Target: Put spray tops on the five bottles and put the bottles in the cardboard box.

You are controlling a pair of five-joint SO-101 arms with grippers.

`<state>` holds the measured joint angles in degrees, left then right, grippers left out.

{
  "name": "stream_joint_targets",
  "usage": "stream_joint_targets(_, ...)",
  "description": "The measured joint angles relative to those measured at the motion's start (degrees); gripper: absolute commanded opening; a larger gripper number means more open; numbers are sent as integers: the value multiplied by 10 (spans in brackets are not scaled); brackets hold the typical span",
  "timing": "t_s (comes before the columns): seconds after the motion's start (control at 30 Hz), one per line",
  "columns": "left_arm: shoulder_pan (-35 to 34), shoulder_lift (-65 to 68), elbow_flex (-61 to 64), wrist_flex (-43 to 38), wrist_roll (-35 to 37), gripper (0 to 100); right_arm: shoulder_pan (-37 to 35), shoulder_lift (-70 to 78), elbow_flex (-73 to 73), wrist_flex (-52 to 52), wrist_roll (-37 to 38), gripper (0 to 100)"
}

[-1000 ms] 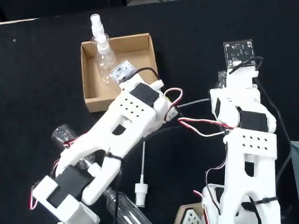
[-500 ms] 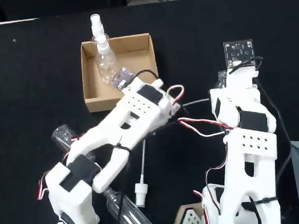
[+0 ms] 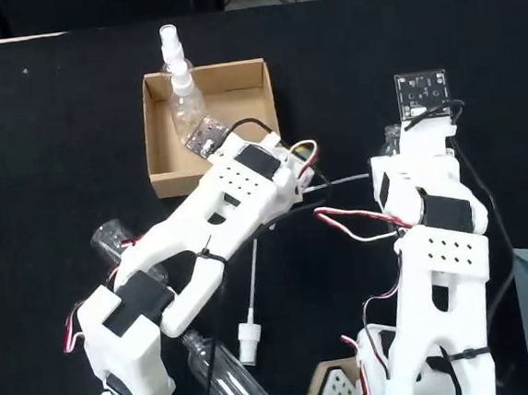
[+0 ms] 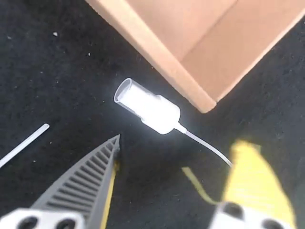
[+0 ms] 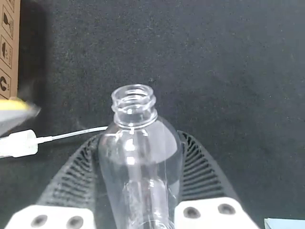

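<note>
On the black table, I am hovering the wide-open left gripper over a spray top beside the cardboard box, the right gripper clasping an uncapped bottle.

white arms, black motors, red-white cables, ribbed left pincer.

A clear glossy plastic bottle, a smooth white plastic spray top, a matt brown cardboard box and a rough matt black cloth table cover are seen.
</note>
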<state>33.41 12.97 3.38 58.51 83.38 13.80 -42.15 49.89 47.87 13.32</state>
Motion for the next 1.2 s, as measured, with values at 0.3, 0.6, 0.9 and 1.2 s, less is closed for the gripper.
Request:
stream_joint_targets(0.3, -8, 27, -1, -2, 15, 402, 0, 0, 0, 0, 0, 38)
stream_joint_targets(0.6, -11, 115, -59, -2, 17, 402, 0, 0, 0, 0, 0, 38)
stream_joint_targets(0.9, -11, 143, -76, -2, 17, 377, 0, 0, 0, 0, 0, 38)
stream_joint_targets(1.2, -28, 144, -76, -2, 17, 173, 0, 0, 0, 0, 0, 38)
